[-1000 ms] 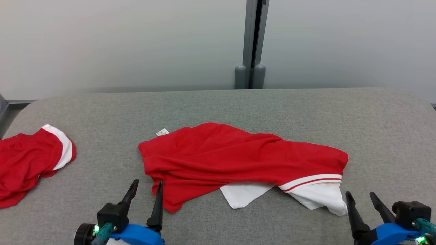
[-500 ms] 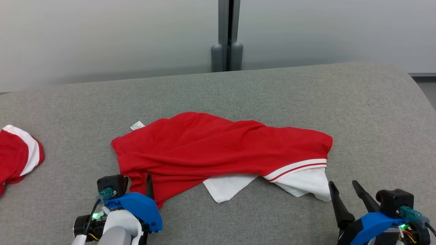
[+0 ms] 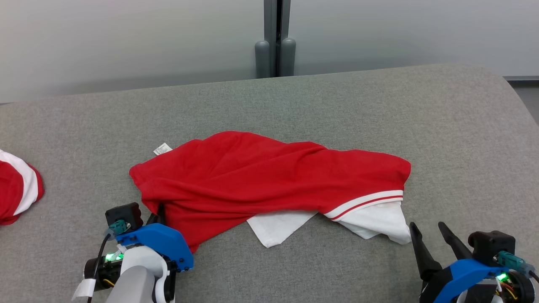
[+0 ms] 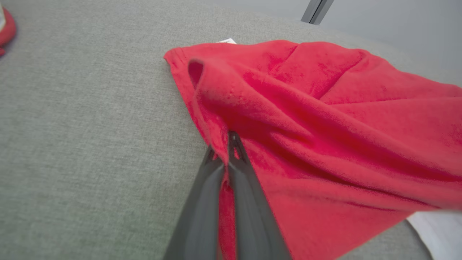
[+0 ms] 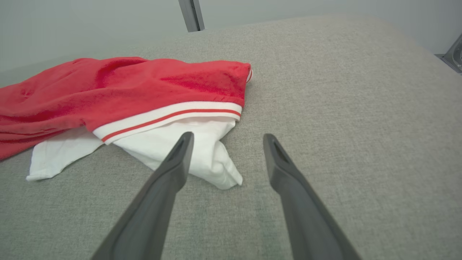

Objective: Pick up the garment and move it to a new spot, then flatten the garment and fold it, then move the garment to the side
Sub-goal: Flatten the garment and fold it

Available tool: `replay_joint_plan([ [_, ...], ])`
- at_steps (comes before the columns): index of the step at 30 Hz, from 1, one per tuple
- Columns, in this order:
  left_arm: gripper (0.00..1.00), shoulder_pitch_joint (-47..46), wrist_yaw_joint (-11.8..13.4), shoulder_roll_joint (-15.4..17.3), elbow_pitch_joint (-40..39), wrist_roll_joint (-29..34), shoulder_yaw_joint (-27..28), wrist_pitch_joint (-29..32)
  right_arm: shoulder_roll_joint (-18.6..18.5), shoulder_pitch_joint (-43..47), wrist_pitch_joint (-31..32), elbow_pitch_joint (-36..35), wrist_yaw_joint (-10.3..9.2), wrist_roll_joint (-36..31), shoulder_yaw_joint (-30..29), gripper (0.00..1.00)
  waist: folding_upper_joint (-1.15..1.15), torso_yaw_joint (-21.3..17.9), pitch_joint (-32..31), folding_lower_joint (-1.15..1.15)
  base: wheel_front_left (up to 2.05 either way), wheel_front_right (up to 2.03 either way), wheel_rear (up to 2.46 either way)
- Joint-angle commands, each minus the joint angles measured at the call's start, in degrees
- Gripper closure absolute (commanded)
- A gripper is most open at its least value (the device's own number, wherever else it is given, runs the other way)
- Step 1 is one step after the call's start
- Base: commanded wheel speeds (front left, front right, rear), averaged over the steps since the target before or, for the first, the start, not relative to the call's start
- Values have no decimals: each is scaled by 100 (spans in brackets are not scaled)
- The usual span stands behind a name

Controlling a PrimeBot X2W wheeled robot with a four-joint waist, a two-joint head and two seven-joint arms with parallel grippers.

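At 7 o'clock in the head view, nearest the robot, the left gripper (image 3: pixel 156 213) has its two dark fingers pressed together on the near left corner of the garment (image 3: pixel 269 181). The left wrist view shows a ridge of red cloth pinched between them and drawn up off the table (image 3: pixel 463 126).

At 5 o'clock the right gripper (image 3: pixel 427 229) has its fingers spread wide, with nothing between them. Its tips are just beside the garment's white corner (image 5: pixel 213 162). I cannot tell whether the nearer finger touches the cloth.

The garment lies crumpled at the middle of the table. Its long axis runs from 9 o'clock to 3 o'clock, with the 3 o'clock end a little nearer the robot. That end carries a white striped band (image 3: pixel 366 202) with plain white cloth below it. A white flap (image 3: pixel 273 227) pokes out from the near edge at 6 o'clock. At the far left corner, toward 10 o'clock, a small label (image 3: pixel 162 148) sticks out.

Well apart at 9 o'clock, a second garment (image 3: pixel 17 191), red and white, sits at the table's left edge. Beyond the table at 12 o'clock, a grey post (image 3: pixel 276 38) stands against a pale wall (image 3: pixel 126 42).
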Motion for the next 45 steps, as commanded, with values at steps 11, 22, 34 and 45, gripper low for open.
replay_joint_plan([
  [11, 100, 223, -138, 16, -490, 8, -199, -184, -13, -332, 302, 551, 1, 32, 74, 0, -1, 182, 174, -1, 0, 0, 0],
  [22, 100, 284, -128, 38, -723, -77, -288, -82, -13, -840, 419, 1471, 1, -209, 161, 60, -1, 245, 289, -1, 0, 0, 0],
  [34, 100, 397, -604, -4, -1493, -821, -31, -546, -14, -741, -103, 475, 1, 62, 54, 100, -1, 190, 7, -1, 0, 0, 0],
  [45, 100, 669, -833, -43, -4158, -2134, 202, 64, -14, -327, 492, -1969, 1, 1218, -227, 100, -1, 150, -255, -1, 0, 0, 0],
])
